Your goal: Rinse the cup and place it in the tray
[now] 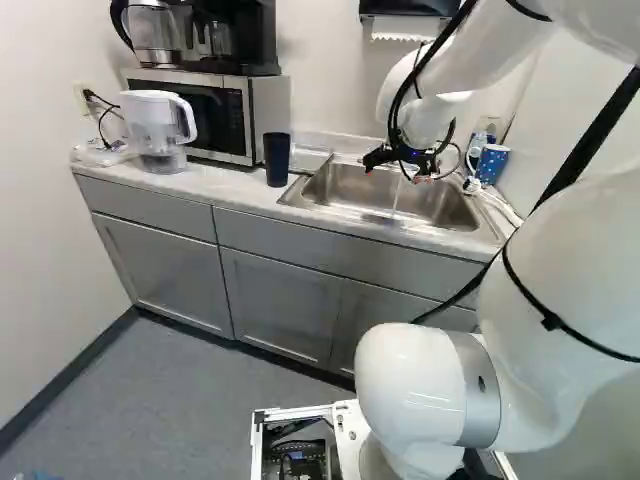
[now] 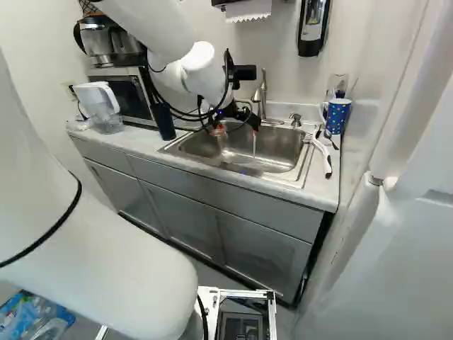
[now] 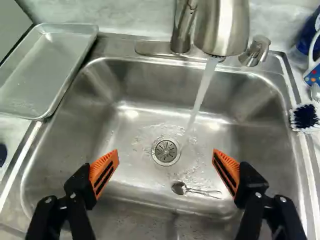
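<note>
My gripper (image 1: 396,170) hangs above the sink (image 1: 330,200) in the left base view. In the wrist view the gripper (image 3: 166,167) is open, its orange pads wide apart with nothing held between them. A dark blue cup (image 1: 277,158) stands on the counter beside the sink, near the microwave. The shallow metal tray (image 3: 47,72) lies at the sink's rim on that same side. Water (image 3: 201,92) runs from the faucet (image 3: 222,25) into the basin close to the drain. A spoon (image 3: 180,188) lies on the basin floor.
A blue dotted mug (image 2: 337,115) stands on the counter's other side, near a brush (image 3: 305,116). The microwave (image 1: 240,110) and a white pitcher (image 1: 155,125) stand beyond the dark cup. A soap dispenser (image 2: 313,28) hangs on the wall.
</note>
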Robot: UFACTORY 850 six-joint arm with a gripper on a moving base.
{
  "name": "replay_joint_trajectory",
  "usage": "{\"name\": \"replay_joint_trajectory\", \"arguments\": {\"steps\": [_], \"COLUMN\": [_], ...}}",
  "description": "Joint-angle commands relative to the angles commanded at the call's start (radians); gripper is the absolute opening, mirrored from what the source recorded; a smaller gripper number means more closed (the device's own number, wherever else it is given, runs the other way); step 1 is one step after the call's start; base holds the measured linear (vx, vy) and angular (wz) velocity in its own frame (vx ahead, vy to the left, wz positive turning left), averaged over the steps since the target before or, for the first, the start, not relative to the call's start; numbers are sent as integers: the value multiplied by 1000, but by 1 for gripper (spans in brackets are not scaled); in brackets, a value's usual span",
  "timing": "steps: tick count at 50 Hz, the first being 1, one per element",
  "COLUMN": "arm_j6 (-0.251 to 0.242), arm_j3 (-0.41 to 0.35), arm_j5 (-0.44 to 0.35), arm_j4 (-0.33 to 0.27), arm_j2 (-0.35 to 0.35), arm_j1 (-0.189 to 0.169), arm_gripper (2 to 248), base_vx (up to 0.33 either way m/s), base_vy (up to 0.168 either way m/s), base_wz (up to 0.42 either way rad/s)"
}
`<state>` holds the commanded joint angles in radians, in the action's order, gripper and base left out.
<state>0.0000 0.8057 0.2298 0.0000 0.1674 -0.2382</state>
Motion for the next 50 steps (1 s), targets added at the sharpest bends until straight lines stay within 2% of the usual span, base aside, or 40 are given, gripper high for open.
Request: {"name": "replay_joint_trajectory", "arguments": {"steps": [50], "arm_j6": [0], "arm_j3": [-7], "arm_j5": [0], "arm_j4": [0], "arm_j2": [7], "arm_j1": [174], "arm_gripper": [247], "base_vx": [0], "base_vy": [0], "base_wz": [0]}}
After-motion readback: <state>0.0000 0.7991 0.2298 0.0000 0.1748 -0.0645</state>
